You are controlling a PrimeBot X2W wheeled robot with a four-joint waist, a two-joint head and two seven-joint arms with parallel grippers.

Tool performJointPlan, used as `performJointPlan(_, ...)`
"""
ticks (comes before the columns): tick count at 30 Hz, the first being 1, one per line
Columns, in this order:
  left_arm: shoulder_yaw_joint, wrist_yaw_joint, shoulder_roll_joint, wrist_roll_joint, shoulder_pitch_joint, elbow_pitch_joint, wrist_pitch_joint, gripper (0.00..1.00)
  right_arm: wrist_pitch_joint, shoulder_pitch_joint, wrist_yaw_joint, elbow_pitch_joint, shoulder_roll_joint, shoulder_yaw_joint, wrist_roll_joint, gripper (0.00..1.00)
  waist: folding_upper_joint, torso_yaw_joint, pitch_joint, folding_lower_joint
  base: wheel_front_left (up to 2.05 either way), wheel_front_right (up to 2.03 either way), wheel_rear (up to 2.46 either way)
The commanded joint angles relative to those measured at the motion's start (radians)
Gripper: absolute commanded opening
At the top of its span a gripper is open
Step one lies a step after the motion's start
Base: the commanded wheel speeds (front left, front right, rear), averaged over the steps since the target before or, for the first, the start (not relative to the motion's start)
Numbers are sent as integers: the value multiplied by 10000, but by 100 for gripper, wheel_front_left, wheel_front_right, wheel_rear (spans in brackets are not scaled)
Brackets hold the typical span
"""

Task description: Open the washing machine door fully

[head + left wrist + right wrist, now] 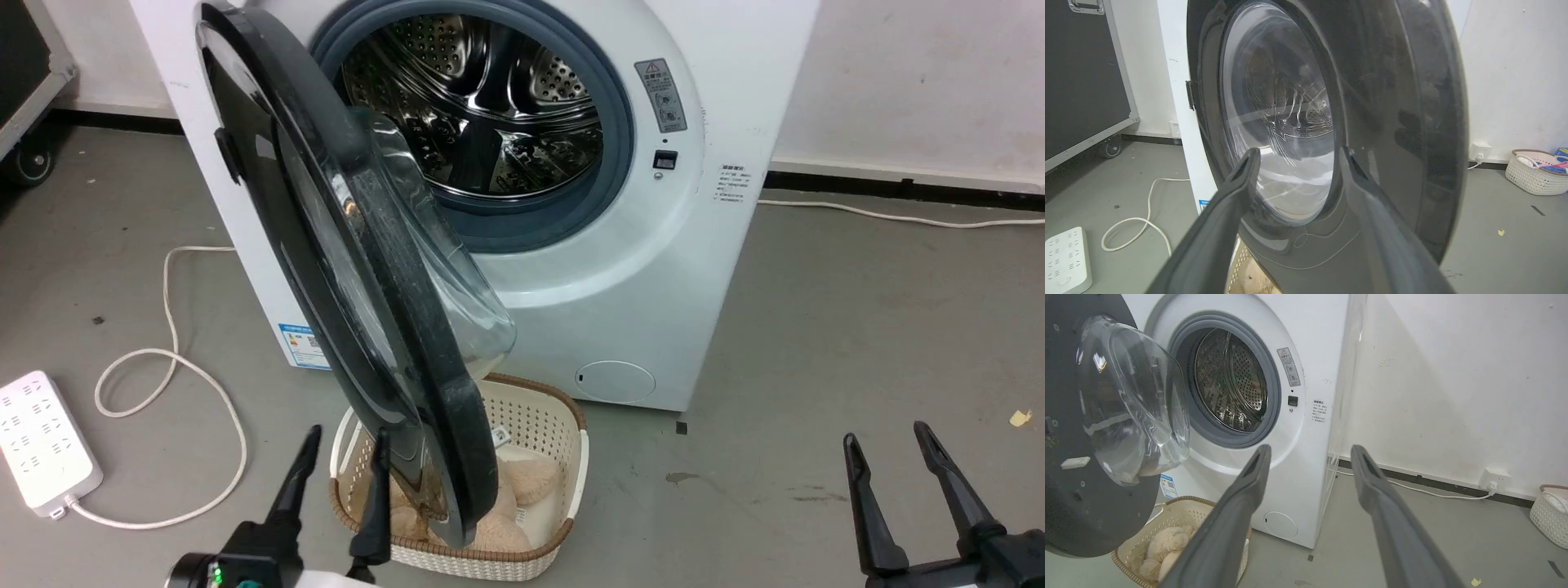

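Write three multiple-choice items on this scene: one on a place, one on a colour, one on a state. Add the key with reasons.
1. In the head view, where does the basket stand?
A. On the floor before the washing machine, under the door.
B. On top of that machine.
C. Inside that machine.
2. What colour is the power strip?
A. Black.
B. White.
C. Red.
3. How is the door?
A. Shut.
B. Taken off.
C. Swung out.
1 A: its rim shows beneath the door's lower edge.
2 B: it lies white on the floor.
3 C: the drum is exposed.
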Motion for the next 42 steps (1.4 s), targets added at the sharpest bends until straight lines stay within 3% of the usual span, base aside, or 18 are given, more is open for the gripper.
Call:
performJointPlan(1,87,-47,21,44,202,-27,-53,100,-43,149,6,-74,56,9,-6,100,-1,-37,6,0,0,0,0)
performJointPlan(7,149,-36,17,107,192,-91,-53,100,-45,95,6,-96,73,6,220,100,-1,-63,44,0,0,0,0)
performJointPlan(8,138,-12,16,60,166,-129,-53,0,-45,64,6,-98,74,-17,326,100,-1,-60,51,0,0,0,0)
performJointPlan(18,243,185,14,128,69,-434,-53,0,-46,-33,6,-89,76,10,485,100,-1,-68,66,0,0,0,0)
performJointPlan(22,586,494,14,-573,-301,-1768,-53,0,-46,-70,6,-88,77,-15,545,100,-1,-81,90,0,0,0,0)
performJointPlan(31,757,926,13,-483,-1258,-4331,-53,0,-47,-199,6,-55,77,31,638,100,-1,-185,191,0,0,0,0)
performJointPlan(34,38,852,13,-202,-1694,-4803,-53,0,-47,-209,6,11,77,98,708,100,-1,-261,257,0,0,0,0)
performJointPlan(42,-2556,832,13,-319,-1555,-4436,307,0,-47,-310,6,83,77,200,881,100,-1,-342,446,0,0,0,0)
